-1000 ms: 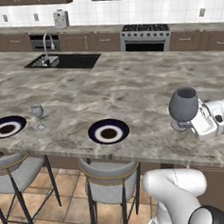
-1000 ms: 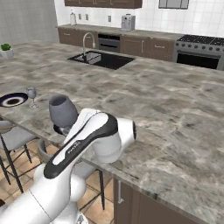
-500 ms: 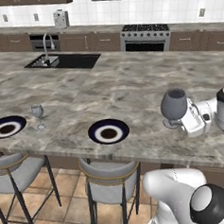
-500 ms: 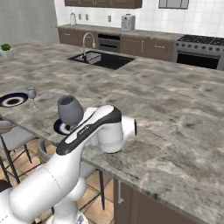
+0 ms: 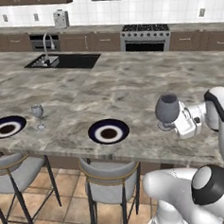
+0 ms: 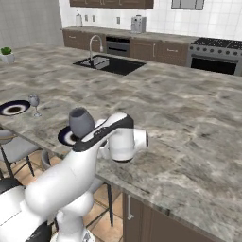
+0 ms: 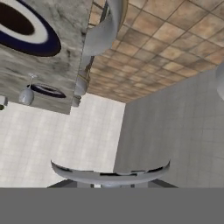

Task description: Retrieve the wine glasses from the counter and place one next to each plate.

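My gripper (image 5: 175, 122) is shut on the stem of the larger smoky grey wine glass (image 5: 167, 110), holding it upright over the marble island to the right of the near plate (image 5: 108, 131). From the right base view, the same glass (image 6: 81, 122) stands in front of that plate (image 6: 66, 136). Its round foot (image 7: 109, 176) crosses the bottom of the hand view. The smaller pale wine glass (image 5: 37, 114) stands on the island just right of the far plate (image 5: 6, 127). Both plates (image 7: 26, 30) (image 7: 46, 90) and the small glass (image 7: 27, 94) also appear in the hand view.
The island (image 5: 131, 84) holds a sink with a faucet (image 5: 58, 61) at its far left. Two grey stools (image 5: 109, 182) (image 5: 14, 170) stand under its front edge. The back counter (image 5: 103, 28) with dark cabinets and a stove (image 5: 144, 36) runs along the tiled wall. A potted plant (image 6: 6, 53) sits far left.
The arm has carried the large glass leftward along the island, closer to the near plate. The plates and the small glass have stayed put.
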Motion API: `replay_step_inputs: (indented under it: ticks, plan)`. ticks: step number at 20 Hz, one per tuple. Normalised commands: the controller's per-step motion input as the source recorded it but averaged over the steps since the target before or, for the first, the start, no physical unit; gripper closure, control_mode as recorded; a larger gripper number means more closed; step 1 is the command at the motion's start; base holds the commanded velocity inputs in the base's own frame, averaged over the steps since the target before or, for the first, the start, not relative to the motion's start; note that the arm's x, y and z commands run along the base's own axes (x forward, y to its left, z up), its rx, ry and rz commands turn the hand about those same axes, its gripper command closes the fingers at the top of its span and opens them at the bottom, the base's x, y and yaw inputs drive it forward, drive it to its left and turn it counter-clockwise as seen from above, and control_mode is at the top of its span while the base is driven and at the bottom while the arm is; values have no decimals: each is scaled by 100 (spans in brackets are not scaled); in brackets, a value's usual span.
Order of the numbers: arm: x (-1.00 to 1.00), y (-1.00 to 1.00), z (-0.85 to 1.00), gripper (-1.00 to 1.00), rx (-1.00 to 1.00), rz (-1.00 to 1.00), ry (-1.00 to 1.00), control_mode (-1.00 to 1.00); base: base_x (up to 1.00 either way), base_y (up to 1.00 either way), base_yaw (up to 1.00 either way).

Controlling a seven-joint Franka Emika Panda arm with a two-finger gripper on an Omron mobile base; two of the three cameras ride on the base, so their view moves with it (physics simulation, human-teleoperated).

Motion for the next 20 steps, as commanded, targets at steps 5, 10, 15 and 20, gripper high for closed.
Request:
replay_step_inputs:
  ticks: [5,10,15,20]
  plan:
    - [38,0,-36,100,0,0,0,-100,0,0,0]
    - [40,0,-31,100,0,1,0,-100,0,0,0]
    - [41,0,-28,100,0,1,0,-100,0,0,0]
    - [41,0,-29,100,0,1,0,-100,0,0,0]
